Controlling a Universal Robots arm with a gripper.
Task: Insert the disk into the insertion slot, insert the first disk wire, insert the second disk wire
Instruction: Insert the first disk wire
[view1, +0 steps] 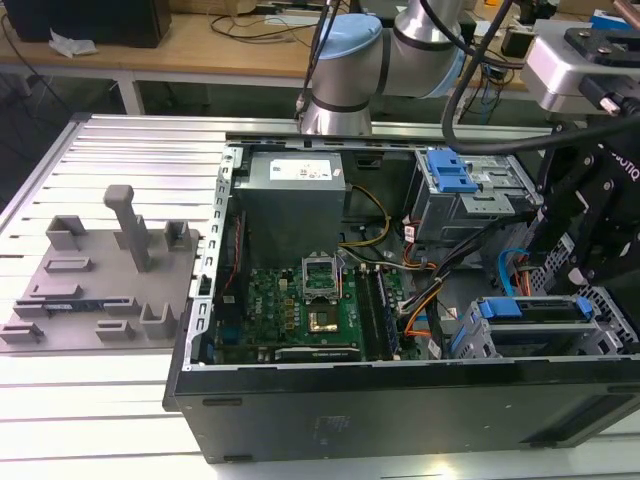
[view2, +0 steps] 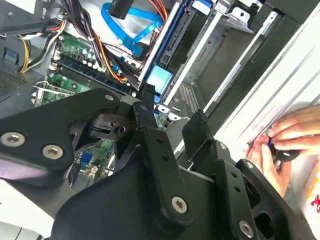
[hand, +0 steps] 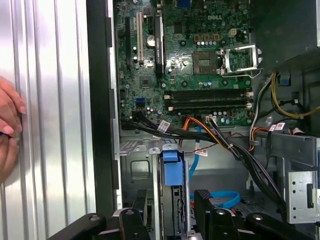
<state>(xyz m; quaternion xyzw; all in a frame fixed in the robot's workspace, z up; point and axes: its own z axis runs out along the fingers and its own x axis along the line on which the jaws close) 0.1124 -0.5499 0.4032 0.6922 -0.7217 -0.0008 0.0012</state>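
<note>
Holds pincer (view2: 171, 107) spread wide and empty over the blue handle of the disk (view1: 540, 322), lodged in the insertion slot (view1: 462, 338) at lower right of the exterior view; seemingly disk-insertion step, calling for a square push home.

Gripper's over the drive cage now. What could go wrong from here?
1. A person's hand is at the ribbed aluminium table right beside the open black computer case, near the black two-finger gripper; a sideways arm move might hit it.
2. A loose flat blue cable and orange-and-black wires lie close to the open fingers, beside the disk's bright blue plastic carrier handle, and could snag.
</note>
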